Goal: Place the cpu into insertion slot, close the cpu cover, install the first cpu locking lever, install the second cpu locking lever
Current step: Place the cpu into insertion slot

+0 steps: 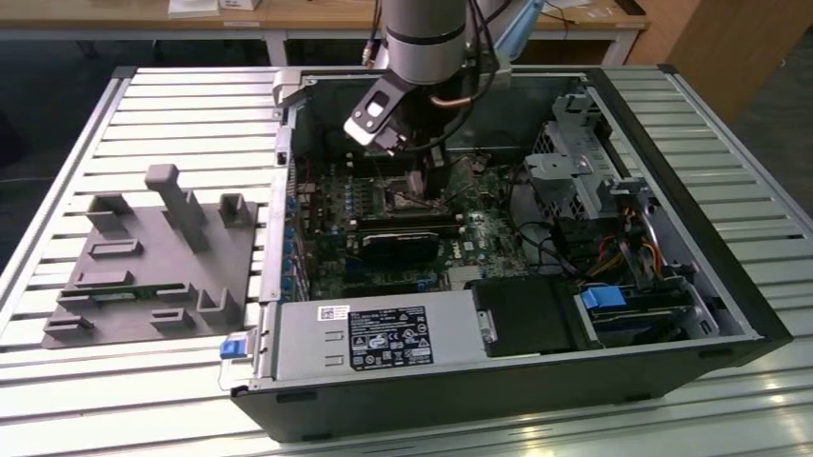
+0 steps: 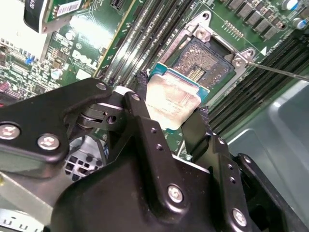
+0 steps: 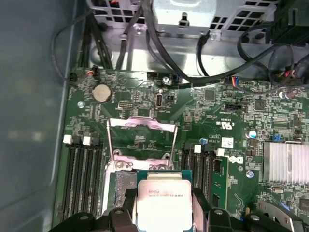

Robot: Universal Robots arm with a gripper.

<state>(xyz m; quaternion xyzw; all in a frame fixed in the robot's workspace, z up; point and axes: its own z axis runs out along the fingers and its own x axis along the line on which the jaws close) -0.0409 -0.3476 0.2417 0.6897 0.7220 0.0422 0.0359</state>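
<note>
My gripper (image 2: 172, 100) is shut on the cpu (image 2: 170, 104), a pale silver square chip pinched by its edges between two black fingers (image 2: 140, 113). The chip hangs tilted just above and beside the insertion slot (image 2: 205, 60), whose dark recessed middle lies bare. In the first wrist view the cpu (image 3: 164, 205) overlaps the near part of the insertion slot (image 3: 123, 186). The cpu cover (image 3: 142, 124) stands flipped up and open behind it. A thin locking lever (image 2: 282, 72) sticks out past the socket corner. In the exterior view the gripper (image 1: 413, 181) reaches down into the open computer case.
Long black memory slots (image 3: 82, 179) flank the socket on both sides. A finned heat sink (image 3: 287, 162) and loose cables (image 3: 217, 53) are close by. The case holds a power supply (image 1: 368, 338) and a drive cage (image 1: 572, 171). A grey fixture (image 1: 152, 257) lies at the exterior view's left.
</note>
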